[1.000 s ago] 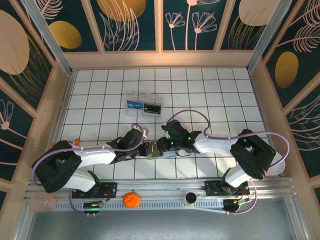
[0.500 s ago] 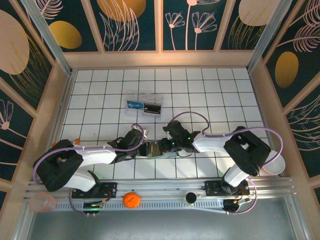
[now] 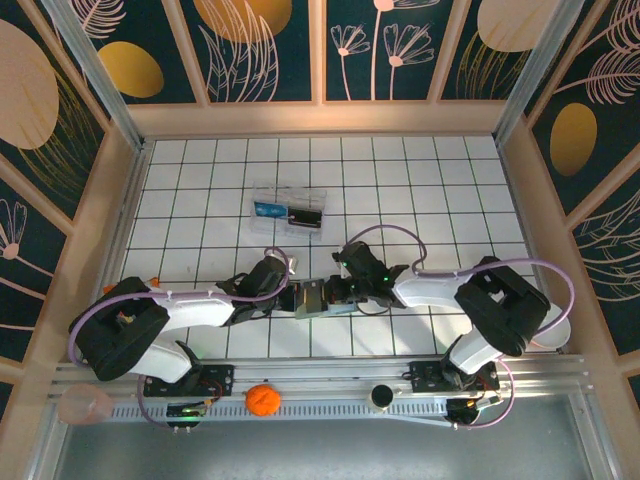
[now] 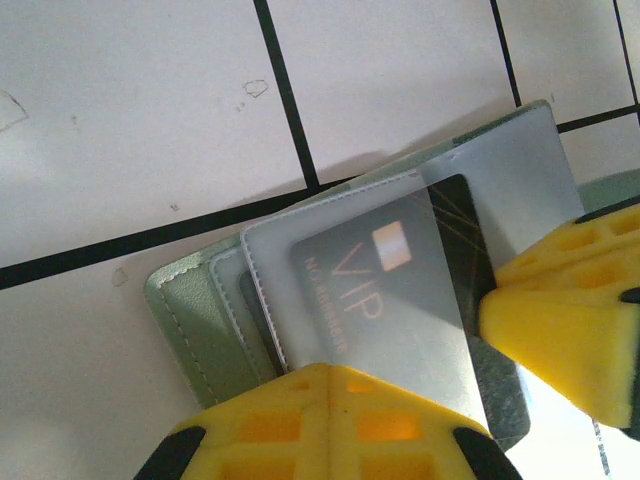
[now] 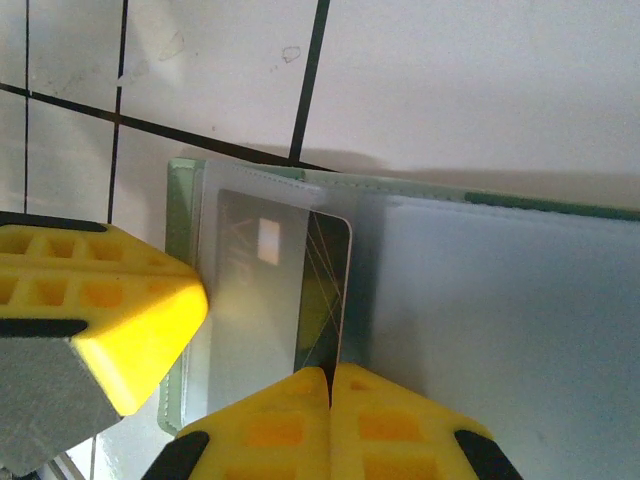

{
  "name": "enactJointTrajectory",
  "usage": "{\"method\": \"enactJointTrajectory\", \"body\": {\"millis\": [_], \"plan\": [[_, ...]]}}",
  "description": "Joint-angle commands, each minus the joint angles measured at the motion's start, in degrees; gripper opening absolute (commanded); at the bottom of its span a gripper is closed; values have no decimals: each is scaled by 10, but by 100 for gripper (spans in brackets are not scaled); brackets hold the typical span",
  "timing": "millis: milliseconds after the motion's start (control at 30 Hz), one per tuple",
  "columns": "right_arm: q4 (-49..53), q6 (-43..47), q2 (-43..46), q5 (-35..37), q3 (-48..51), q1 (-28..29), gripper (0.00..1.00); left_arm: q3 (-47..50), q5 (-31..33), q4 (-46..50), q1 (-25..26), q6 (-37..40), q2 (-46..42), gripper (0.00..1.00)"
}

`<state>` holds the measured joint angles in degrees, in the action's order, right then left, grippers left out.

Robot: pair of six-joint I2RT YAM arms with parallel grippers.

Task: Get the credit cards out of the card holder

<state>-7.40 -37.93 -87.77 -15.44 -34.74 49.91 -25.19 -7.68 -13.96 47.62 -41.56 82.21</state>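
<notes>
Left gripper (image 3: 289,298) had its 2 fingers pressed together on one end of the card holder (image 3: 312,298), which lay open on the white tiled table (image 3: 430,190). Right gripper (image 3: 337,292) faced it from the opposite end, also closed, so the holder sat between the 2 sets of fingertips and touched both.

From the left wrist, the left gripper (image 4: 320,378) appeared as 1 yellow block with a thin seam, clamped over the holder's (image 4: 190,325) near edge. Just ahead of the fingertips lay a soft grey-green flap with a stitched border and pale stacked pockets. A dark card (image 4: 385,290) marked VIP, with a small pale chip, sat under a cloudy sleeve.

From the right wrist, the right gripper (image 5: 330,375) was shut on the card (image 5: 322,285), whose bare dark edge ran straight into the seam between the fingers. To the right of the fingertips spread the holder's (image 5: 500,320) pale blue-grey inner face, rimmed in green.

A clear box (image 3: 289,209) stood well beyond both grippers.
</notes>
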Motion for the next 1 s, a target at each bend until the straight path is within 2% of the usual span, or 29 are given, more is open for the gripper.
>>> {"method": "enactJointTrajectory", "body": {"millis": [0, 200, 567, 733, 900, 967], "plan": [[47, -1, 38, 39, 14, -2, 0, 15, -5, 25, -6, 7, 1, 5], [161, 36, 80, 88, -24, 1, 0, 15, -9, 16, -14, 10, -3, 5], [285, 99, 47, 130, -131, 25, 0, 19, -11, -3, -19, 13, 2, 4], [287, 102, 29, 117, -139, 30, 0, 16, -14, -10, -20, 13, 8, 4], [235, 84, 14, 87, -118, 40, 0, 15, -17, -13, -20, 13, 12, 4], [218, 81, 15, 81, -107, 40, 11, 14, -19, -11, -21, 14, 12, 3]]}}
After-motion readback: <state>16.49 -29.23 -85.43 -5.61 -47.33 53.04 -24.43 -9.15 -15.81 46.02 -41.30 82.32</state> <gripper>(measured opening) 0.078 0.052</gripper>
